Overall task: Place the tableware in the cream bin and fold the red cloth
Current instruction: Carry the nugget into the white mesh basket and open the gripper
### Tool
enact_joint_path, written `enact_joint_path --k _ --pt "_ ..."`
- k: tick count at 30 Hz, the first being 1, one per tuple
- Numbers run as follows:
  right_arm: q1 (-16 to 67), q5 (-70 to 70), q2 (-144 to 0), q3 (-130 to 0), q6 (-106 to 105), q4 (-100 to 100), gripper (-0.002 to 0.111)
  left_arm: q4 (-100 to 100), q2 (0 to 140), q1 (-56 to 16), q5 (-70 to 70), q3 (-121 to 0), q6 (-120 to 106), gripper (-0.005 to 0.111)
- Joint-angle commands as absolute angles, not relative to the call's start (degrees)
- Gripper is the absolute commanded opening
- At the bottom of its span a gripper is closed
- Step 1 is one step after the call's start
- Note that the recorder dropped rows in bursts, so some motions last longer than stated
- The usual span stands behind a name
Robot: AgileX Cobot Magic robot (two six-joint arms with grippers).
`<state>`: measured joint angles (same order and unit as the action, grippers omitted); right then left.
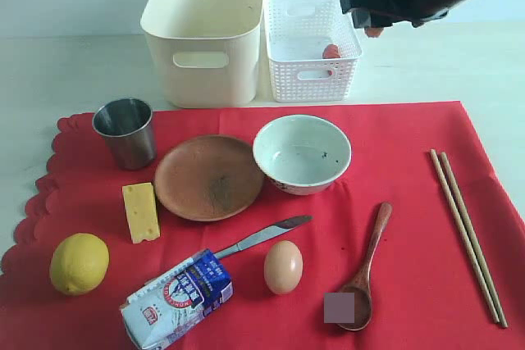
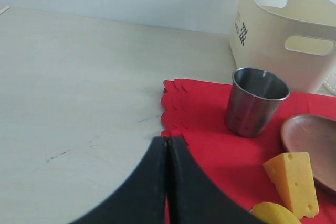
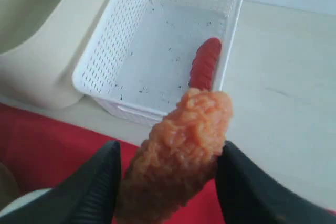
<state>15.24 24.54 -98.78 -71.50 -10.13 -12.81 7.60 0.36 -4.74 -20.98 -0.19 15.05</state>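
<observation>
- Orange piece (image 3: 184, 140): a rough, crumbed food lump clamped in my right gripper (image 3: 170, 182), hanging by the rim of the basket (image 3: 157, 111). A red piece (image 3: 206, 64) lies inside. Neither is tableware.
- Left gripper (image 2: 168, 148): jaws pressed together on nothing, over the table (image 2: 79, 77) beside the scalloped edge of the cloth (image 2: 210, 145).
- Cup (image 2: 254, 103): upright on the cloth, just ahead of my left gripper. Likely light, stiff, slick steel. Take it across the rim, one finger inside.
- Bowl (image 1: 301, 153) and plate (image 1: 209, 176): on the cloth, below and short of my right gripper. The bowl is probably heavy and chippable, so pinch its rim. The plate is shallow, so grip its edge.
- Knife (image 1: 262, 237), spoon (image 1: 373, 243), chopsticks (image 1: 466, 235): thin, lying flat, apt to slip. Pinch each mid-length.
- Bin (image 1: 201, 79): next to the basket, to my right gripper's left.
- Cloth: limp. Take it by a corner once cleared.
</observation>
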Motion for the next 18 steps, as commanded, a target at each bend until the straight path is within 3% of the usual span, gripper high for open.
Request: enact_joint_path --k 1,18 --pt "15.33 25.44 -104.18 -77.45 -11.98 -13.03 0.0 7.19 0.0 -4.65 -20.72 0.0 15.02 0.0" --pt "15.33 27.33 -126.61 -100.35 -15.33 -14.31 0.0 7.19 0.0 -4.65 -20.72 0.0 15.02 0.0"
